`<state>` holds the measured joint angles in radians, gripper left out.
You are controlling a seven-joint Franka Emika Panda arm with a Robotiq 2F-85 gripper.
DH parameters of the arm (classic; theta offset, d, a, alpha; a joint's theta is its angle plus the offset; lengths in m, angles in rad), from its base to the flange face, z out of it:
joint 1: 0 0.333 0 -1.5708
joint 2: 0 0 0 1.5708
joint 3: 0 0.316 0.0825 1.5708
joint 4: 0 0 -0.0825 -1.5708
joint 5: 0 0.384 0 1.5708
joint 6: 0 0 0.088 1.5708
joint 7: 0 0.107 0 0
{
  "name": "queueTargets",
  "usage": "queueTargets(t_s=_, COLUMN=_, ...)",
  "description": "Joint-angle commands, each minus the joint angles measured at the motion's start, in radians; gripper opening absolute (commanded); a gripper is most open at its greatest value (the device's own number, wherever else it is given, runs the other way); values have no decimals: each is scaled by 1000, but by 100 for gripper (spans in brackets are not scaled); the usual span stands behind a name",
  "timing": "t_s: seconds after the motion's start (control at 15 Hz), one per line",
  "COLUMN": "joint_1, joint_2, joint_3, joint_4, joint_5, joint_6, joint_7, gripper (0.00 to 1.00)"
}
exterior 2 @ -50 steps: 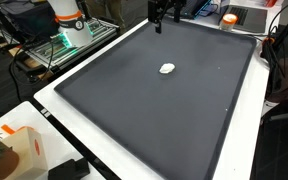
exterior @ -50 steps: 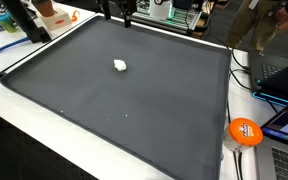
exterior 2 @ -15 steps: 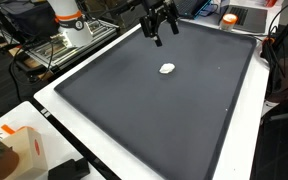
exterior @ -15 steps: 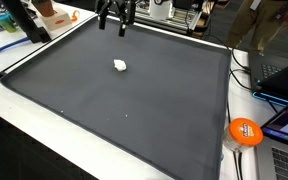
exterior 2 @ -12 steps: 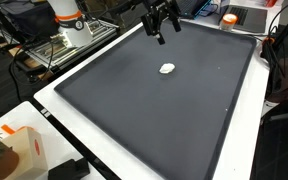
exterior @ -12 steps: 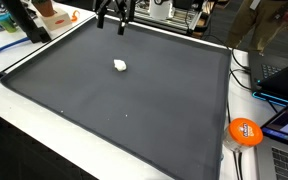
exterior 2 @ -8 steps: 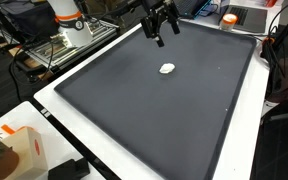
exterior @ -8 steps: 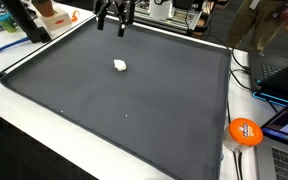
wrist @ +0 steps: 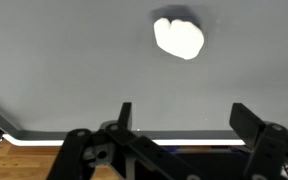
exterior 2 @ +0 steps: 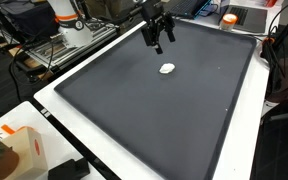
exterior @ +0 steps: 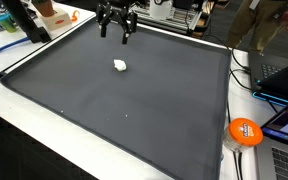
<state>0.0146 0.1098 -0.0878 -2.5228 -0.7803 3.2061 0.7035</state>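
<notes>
Hand [exterior: 115, 35] open w/ nothing in it, lower than before, nearer white lump [exterior: 120, 66], lump unmoved

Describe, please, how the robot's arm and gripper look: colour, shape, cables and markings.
The gripper is all black. Its two fingers are flat, angular bars set on open, hinged link frames, as the wrist view shows. No markings or labels can be seen on it. The small part of the arm that shows behind it looks dark too. Cables cannot be made out.
</notes>
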Motion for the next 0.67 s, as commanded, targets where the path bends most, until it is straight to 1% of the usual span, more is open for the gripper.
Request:
queueTargets(t_s=0.0, joint_1=20, joint_2=35, joint_3=-16, joint_4=2, joint_5=-45, joint_6=13, joint_7=-4, gripper=100)
queueTargets(t_s=0.2, joint_1=31, joint_2=54, joint_3=-16, joint_4=0, joint_5=-49, joint_6=13, joint_7=-8, gripper=100)
queueTargets(t_s=0.33, joint_1=57, joint_2=58, joint_3=-51, joint_4=16, joint_5=-79, joint_6=30, joint_7=5, gripper=100)
queueTargets(t_s=0.6, joint_1=81, joint_2=99, joint_3=-106, joint_4=37, joint_5=-112, joint_6=100, joint_7=-3, gripper=100)
